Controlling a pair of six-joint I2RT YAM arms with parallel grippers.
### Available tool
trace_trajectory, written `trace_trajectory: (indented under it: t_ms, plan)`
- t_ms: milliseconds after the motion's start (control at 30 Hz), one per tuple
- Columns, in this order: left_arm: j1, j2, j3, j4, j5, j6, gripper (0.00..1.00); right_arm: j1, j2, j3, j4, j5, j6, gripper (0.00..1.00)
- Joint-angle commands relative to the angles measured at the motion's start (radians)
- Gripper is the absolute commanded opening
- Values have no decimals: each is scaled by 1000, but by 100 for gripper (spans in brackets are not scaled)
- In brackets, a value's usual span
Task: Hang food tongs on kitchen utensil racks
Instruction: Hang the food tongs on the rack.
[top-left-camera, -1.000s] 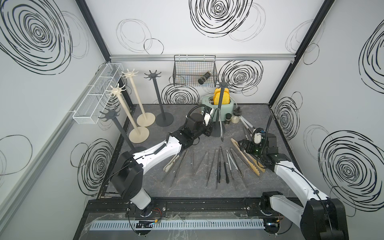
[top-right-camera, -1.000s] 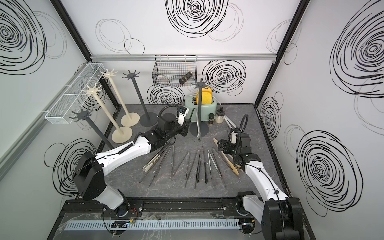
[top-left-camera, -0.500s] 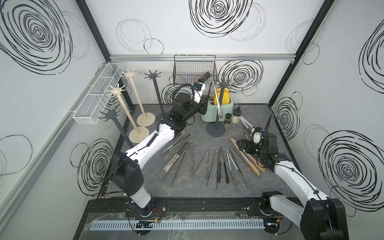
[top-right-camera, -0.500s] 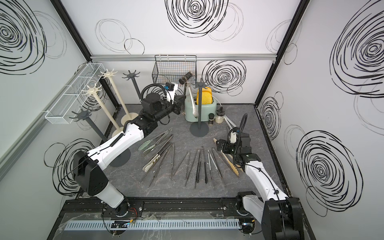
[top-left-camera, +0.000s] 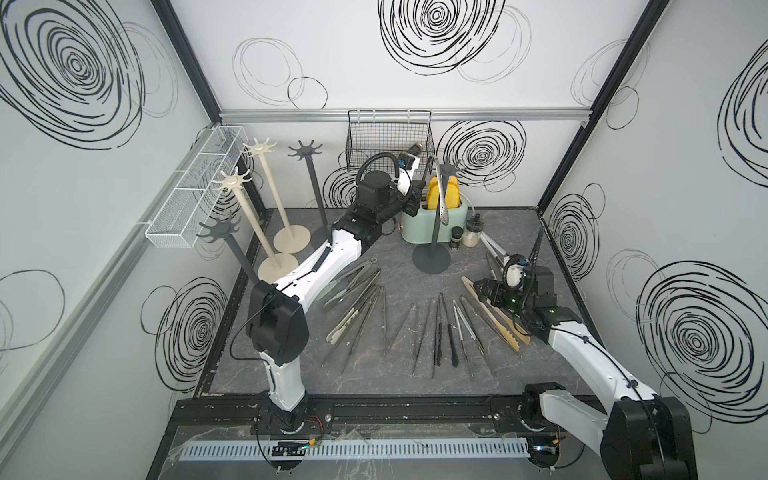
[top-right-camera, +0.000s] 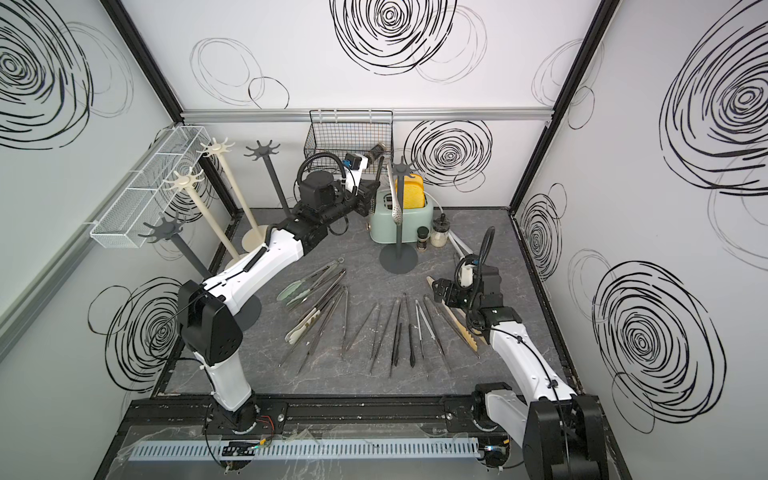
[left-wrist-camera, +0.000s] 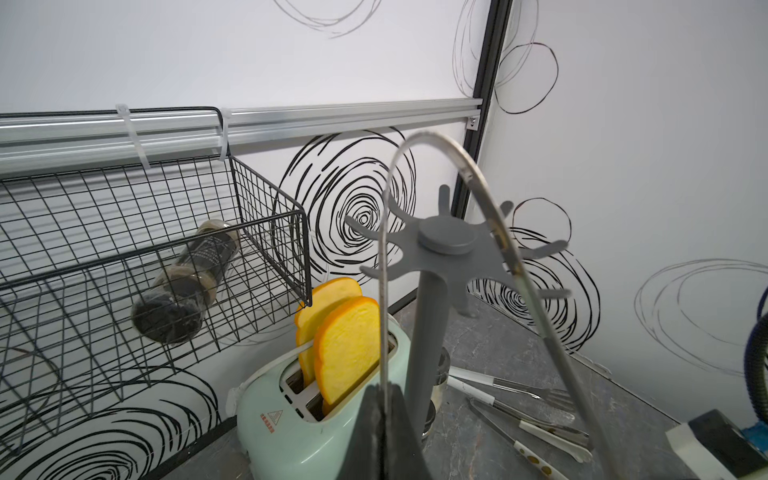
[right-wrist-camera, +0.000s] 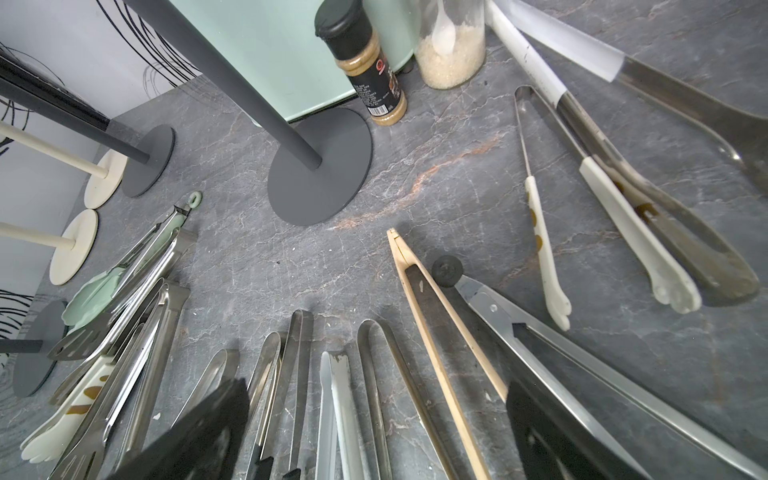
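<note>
My left gripper (left-wrist-camera: 382, 419) pinches one arm of the slim steel tongs (top-left-camera: 443, 212) so their bend straddles the dark grey star-topped rack (left-wrist-camera: 446, 235); right gripper (top-left-camera: 483, 289), fingers apart, hovers over tan wooden tongs (top-left-camera: 496, 320), ready.

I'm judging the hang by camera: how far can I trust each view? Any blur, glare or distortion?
Left wrist view: steel tongs and grey rack top sharp, left gripper a dark close-up blur. Right wrist view: wooden tongs crisp, right gripper blurred dark, rack poles splayed by wide-angle distortion. Both top views: even light, soft shadows, no harsh glare.
</note>
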Motion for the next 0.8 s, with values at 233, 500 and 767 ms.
trace_trajectory:
  t_ms: [233, 500, 767]
  plan:
    - [-34, 46, 6, 41, -15, 58, 0, 5, 2, 9, 17, 5, -12, 99]
    - [-60, 25, -101, 93, -68, 111, 0, 5, 0, 4, 22, 2, -13, 98]
    - [-60, 25, -149, 114, -91, 122, 2, 5, -2, 1, 21, -1, -12, 98]
